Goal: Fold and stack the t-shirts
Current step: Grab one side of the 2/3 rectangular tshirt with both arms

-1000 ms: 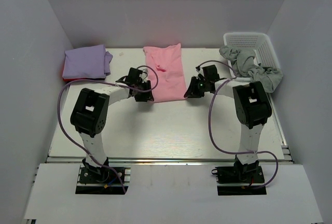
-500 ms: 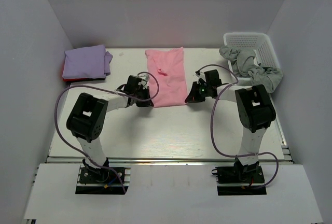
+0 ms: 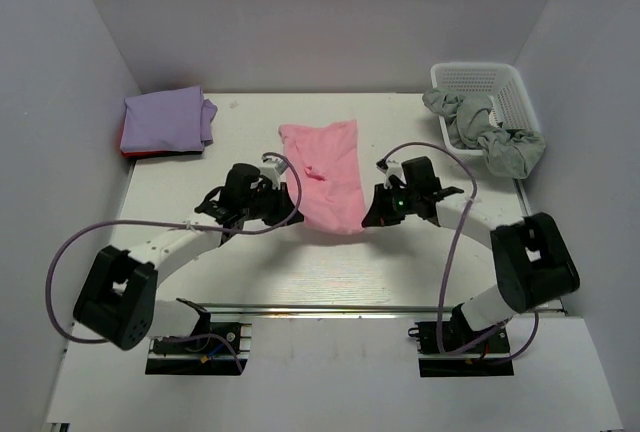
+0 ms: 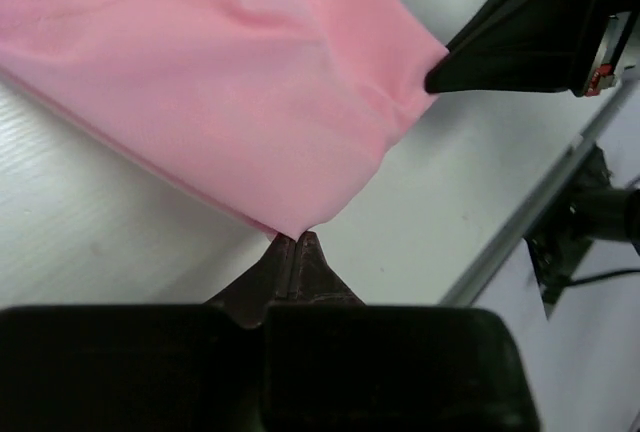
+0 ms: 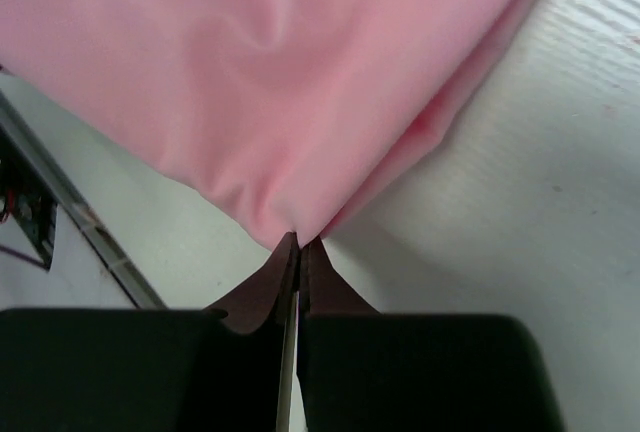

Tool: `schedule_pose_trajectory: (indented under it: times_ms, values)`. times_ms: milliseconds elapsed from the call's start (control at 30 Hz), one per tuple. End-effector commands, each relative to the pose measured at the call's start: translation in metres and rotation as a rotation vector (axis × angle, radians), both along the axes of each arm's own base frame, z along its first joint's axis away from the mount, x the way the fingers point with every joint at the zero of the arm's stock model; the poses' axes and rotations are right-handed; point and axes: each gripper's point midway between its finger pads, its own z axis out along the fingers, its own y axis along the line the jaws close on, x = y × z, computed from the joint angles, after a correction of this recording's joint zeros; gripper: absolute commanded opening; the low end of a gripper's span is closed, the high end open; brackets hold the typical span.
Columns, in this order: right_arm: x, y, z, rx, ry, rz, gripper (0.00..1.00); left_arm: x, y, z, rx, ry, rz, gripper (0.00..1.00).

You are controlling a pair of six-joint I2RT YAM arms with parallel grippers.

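pink shirt (image 3: 322, 164) is laid out mid desk (image 3: 330, 262), its near corners clamped tight in the left gripper (image 4: 296, 242) and right gripper (image 5: 298, 245), probably so the hem gets lifted evenly for a fold

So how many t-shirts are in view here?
At least 4: pink t-shirt mid-table, lavender t-shirt folded far left, red t-shirt edge showing beneath it, grey t-shirt at the basket. Grey cloth at the basket may hide more.
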Motion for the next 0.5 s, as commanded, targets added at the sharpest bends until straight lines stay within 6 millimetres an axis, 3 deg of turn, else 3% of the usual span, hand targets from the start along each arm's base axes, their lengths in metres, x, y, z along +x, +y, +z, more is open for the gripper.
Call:
schedule_pose_trajectory:
  times_ms: [0,33,67,133,200,300,400,467]
  values:
    - [-0.020,0.003,0.028,0.018,-0.081,0.082,0.00,-0.030,-0.008,0.026,-0.074,-0.011,-0.101,0.00]
    - [-0.025,0.001,0.030,0.012,-0.085,0.093,0.00,-0.036,-0.008,0.028,-0.071,-0.005,-0.111,0.00]
    - [-0.027,0.002,0.047,0.029,-0.138,0.096,0.00,-0.040,-0.006,0.035,-0.077,-0.017,-0.112,0.00]
    - [-0.031,-0.004,0.050,0.011,-0.146,0.085,0.00,-0.052,-0.006,0.040,-0.096,-0.011,-0.152,0.00]
    - [-0.032,-0.004,0.070,0.035,-0.210,0.084,0.00,-0.064,-0.010,0.059,-0.160,-0.050,-0.204,0.00]
    - [-0.035,0.000,0.097,0.089,-0.272,0.123,0.00,-0.066,-0.011,0.080,-0.187,-0.092,-0.219,0.00]
    - [-0.034,-0.001,0.120,0.095,-0.316,0.118,0.00,-0.062,-0.006,0.086,-0.156,-0.096,-0.184,0.00]
    - [-0.030,-0.004,0.121,0.076,-0.332,0.104,0.00,-0.057,0.000,0.083,-0.131,-0.076,-0.136,0.00]
